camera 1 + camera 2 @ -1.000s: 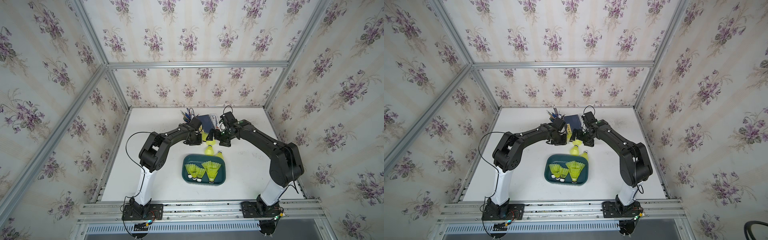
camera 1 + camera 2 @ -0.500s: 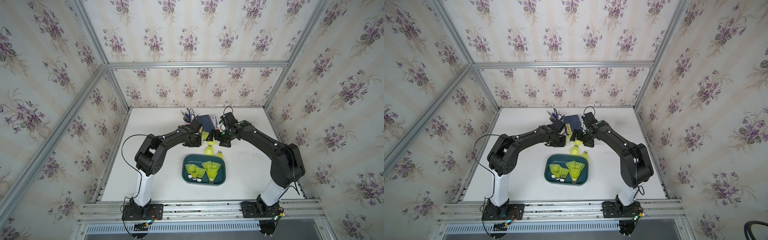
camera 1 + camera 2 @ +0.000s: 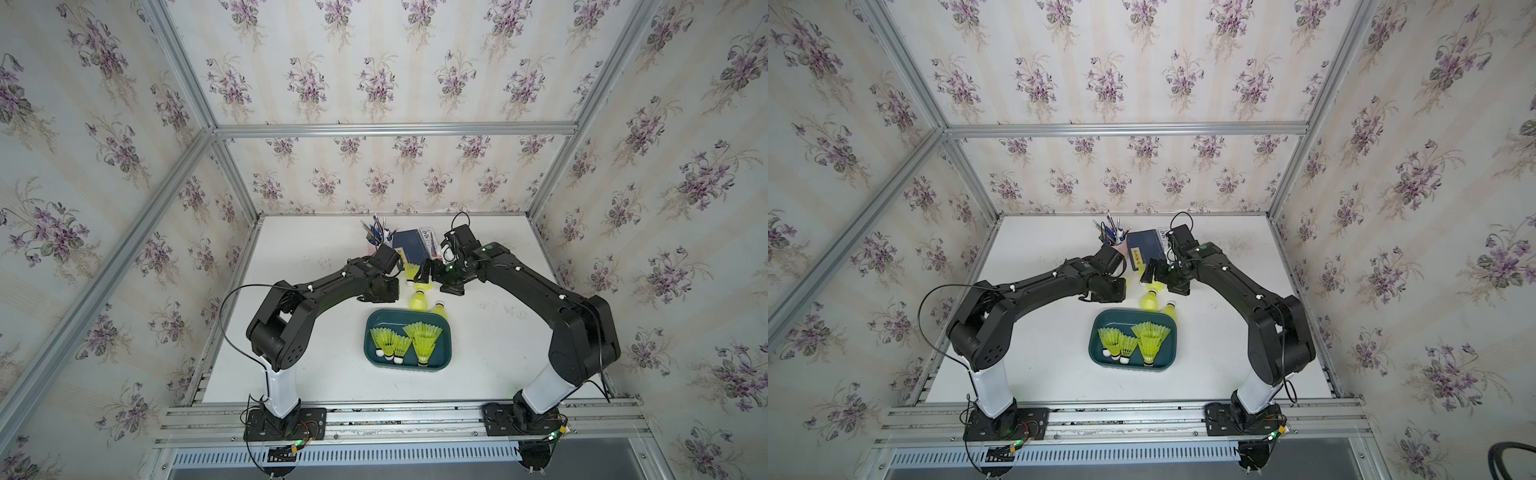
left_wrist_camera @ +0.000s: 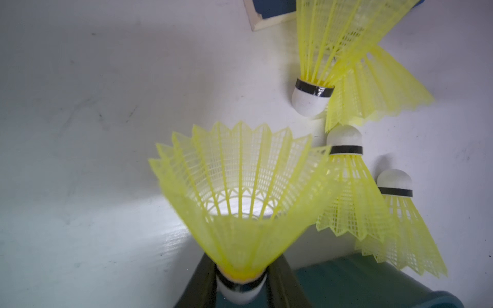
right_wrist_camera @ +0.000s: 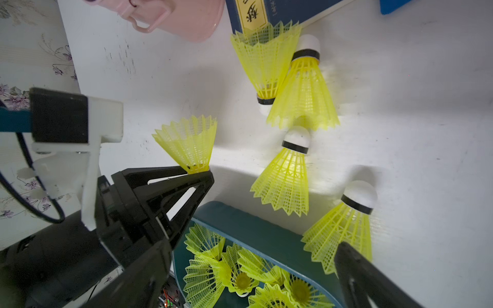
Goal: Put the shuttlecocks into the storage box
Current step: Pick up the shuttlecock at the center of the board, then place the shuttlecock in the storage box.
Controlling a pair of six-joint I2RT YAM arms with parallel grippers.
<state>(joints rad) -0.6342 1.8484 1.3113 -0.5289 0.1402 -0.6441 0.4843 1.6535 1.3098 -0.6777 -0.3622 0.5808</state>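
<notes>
My left gripper is shut on the white tip of a neon yellow shuttlecock, whose skirt points away from the jaws. It holds the shuttlecock just above the table beside the far rim of the teal storage box. Several shuttlecocks stand inside the box. Several more lie loose on the table behind it. My right gripper is open above the box's far edge, with nothing between its fingers. In both top views the two grippers meet behind the box.
A pink pen cup and a blue book stand just behind the loose shuttlecocks. One shuttlecock leans on the book. Papered walls close in the table on three sides.
My left gripper has finished shutting on the shuttlecock's tip, and the left arm's elbow has swung outward to the left. The right arm's elbow has swung a little outward to the right, while its gripper has hardly moved.
</notes>
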